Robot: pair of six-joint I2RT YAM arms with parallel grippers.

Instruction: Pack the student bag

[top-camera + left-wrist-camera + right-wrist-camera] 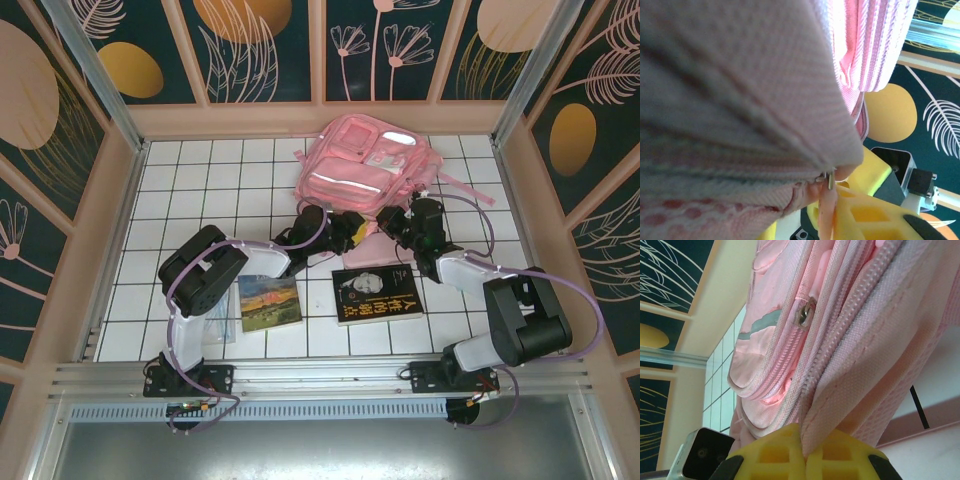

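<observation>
student bag (365, 165): lying flat just beyond the black book (375, 295)
right gripper (803, 452): also beyond the black book, pinching the bag's fabric edge tight
left gripper (345, 230): past the book's left corner, pressed against the bag, honestly can't tell its grip

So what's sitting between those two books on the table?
Nothing; the top view shows bare white tiles between the landscape-cover book and the dark portrait book.
</observation>
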